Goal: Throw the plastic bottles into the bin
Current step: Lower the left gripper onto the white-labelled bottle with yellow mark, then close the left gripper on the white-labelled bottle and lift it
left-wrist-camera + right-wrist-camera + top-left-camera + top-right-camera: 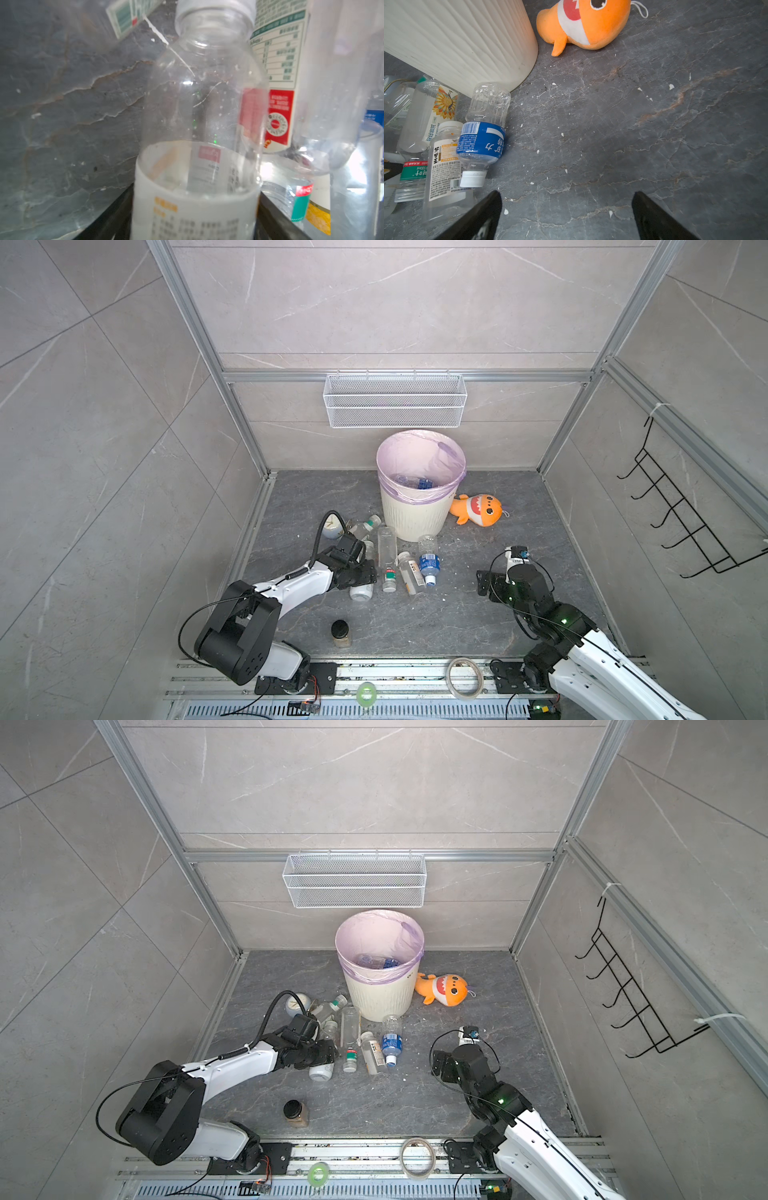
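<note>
In both top views: cream ribbed bin (411, 518) upright at the back of the surface (457, 614), lined in pale purple, a couple of bottles (415, 481) already lying inside. More plastic bottles (409, 568) strewn in a cluster just in front of it, touching one another. Left hand (360, 578) down at the near-left edge of that cluster, over a white-labelled bottle (360, 593). Right arm (528, 585) just to the right of the cluster. Orange toy shark (478, 509) beside the bin and black-lidded jar (340, 630) toward the front: leave both alone.

From the left wrist: white-labelled bottle (197, 124) lying lengthwise between the two black fingers (116, 214), white cap away from the camera, fingers right at the sides of the label. Cannot tell whether clamped or merely bracketing. Green-and-white labelled bottle (278, 83) close alongside. Judged the grasp step: squeeze gently, thin clear plastic being likely to buckle or squirt out. Stay centred on the label band. Lift straight up clear of the neighbours before swinging toward the bin, and carry past the rim before letting go.

From the right wrist: right hand (566, 194) spread wide, only bare surface between. Blue-labelled bottle (481, 141) nearest, base just beside the foot of the bin, cap toward the camera. Probably a good next pick. Meanwhile, keep this arm out of the left's path to the bin.
</note>
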Robot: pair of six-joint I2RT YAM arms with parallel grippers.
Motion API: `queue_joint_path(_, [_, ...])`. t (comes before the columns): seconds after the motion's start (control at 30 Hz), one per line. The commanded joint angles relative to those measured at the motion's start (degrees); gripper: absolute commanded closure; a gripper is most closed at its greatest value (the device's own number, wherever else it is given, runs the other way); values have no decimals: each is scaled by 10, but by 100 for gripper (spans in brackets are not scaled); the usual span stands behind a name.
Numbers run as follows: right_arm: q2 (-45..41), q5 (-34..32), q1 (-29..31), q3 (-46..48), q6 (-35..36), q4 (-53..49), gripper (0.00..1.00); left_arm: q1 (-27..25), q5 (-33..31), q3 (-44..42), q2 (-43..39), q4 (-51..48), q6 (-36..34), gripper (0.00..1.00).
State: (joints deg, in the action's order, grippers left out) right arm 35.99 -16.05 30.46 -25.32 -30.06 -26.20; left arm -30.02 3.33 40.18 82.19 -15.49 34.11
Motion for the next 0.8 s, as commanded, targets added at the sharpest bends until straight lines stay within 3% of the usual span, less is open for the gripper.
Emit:
queue_joint_path(0.0, [3,3,1,3,-5,9,0,-1,-19,18,5,-24,-31,26])
queue_joint_path(0.13, [7,4,0,1,-4,10,0,-1,-24,18,4,-30,-53,28])
queue_joint_path(0.3, [10,6,1,2,-4,11,0,-1,-7,6,-20,-18,-80,36])
queue_joint_path(0.77, [22,11,0,-2,0,15,0,-1,-11,-79,-213,14,-123,38])
